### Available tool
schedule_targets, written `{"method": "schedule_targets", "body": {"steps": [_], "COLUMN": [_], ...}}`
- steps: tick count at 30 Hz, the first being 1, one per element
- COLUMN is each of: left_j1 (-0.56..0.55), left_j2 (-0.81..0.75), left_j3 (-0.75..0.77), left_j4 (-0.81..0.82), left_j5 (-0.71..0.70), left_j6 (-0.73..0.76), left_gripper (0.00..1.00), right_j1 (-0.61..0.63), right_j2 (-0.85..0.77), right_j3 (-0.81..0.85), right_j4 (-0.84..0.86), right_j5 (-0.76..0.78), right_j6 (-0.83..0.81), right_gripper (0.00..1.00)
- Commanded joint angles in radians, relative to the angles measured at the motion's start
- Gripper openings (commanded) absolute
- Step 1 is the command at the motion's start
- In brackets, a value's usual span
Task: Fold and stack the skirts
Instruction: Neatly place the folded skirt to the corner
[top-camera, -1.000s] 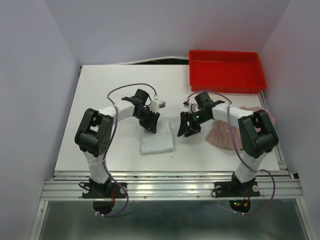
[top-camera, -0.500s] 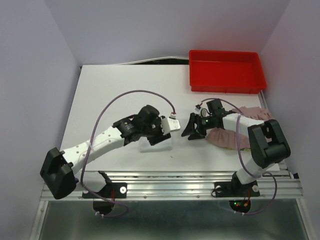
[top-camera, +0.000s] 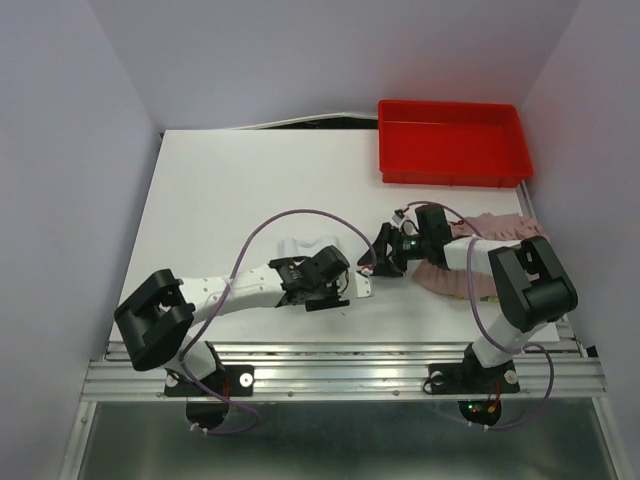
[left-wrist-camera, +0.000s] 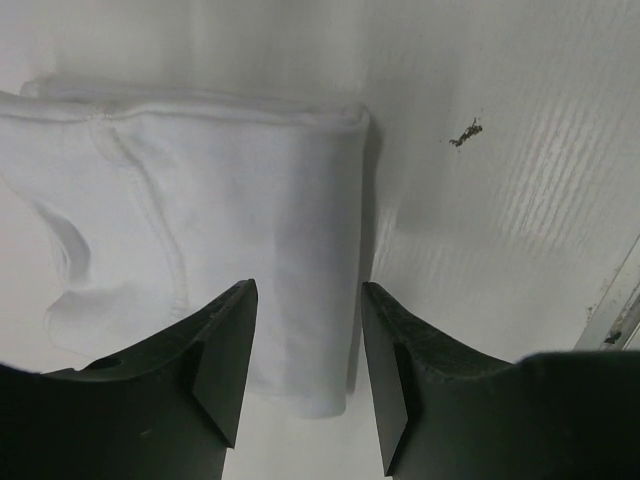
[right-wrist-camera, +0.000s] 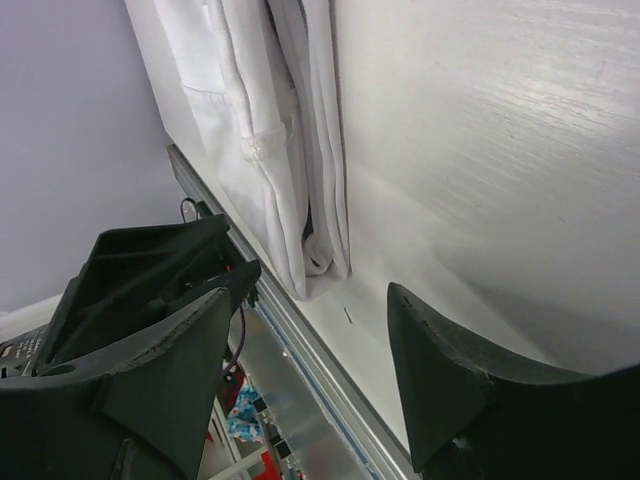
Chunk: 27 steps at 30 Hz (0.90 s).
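The pale grey-white skirt lies folded on the table, mostly hidden under my left arm in the top view. In the left wrist view its folded edge lies flat just ahead of my left gripper, which is open and empty with its jaws on either side of the near corner. My left gripper is low over the table. The pink pleated skirt lies crumpled at the right, under my right arm. My right gripper is open and empty between the two skirts. The right wrist view shows the white skirt's layered edge beyond my right gripper.
A red plastic tray stands at the back right. The table's metal front rail runs close behind my left gripper and shows in the right wrist view. Purple walls enclose the table on three sides.
My left arm has risen slightly and stretched out along the table, bringing its open gripper to the near side of the white skirt. My right gripper has stayed over the same spot and stays open.
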Motion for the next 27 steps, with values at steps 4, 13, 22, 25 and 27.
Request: {"method": "schedule_targets", "body": {"steps": [4,13,22,25,27], "left_j1": [-0.018,-0.016,0.066,0.074,0.079], "left_j2": [0.066,0.132,0.077,0.066,0.058], "left_j3": [-0.019,-0.019,0.078,0.095,0.106], "left_j4": [0.074,0.1,0.02,0.002,-0.003], "left_j5": [-0.004,0.007,0.154,0.18,0.199], "left_j6": [0.027,0.033,0.027,0.031,0.031], "left_gripper": [0.55,0.25,0.08,0.08,0.08], "right_j1": [0.006,0.024,0.067,0.11,0.132], "right_j2": [0.041,0.036,0.056,0.094,0.114], "right_j3": [-0.022,-0.024,-0.044,-0.019,-0.007], "right_j4": [0.085,0.077,0.143,0.157,0.159], "right_j5": [0.01,0.015,0.004,0.003,0.004], "right_j6": [0.023,-0.003,0.003,0.021,0.028], "right_gripper": [0.7,0.72,1.0,1.0,1.0]}}
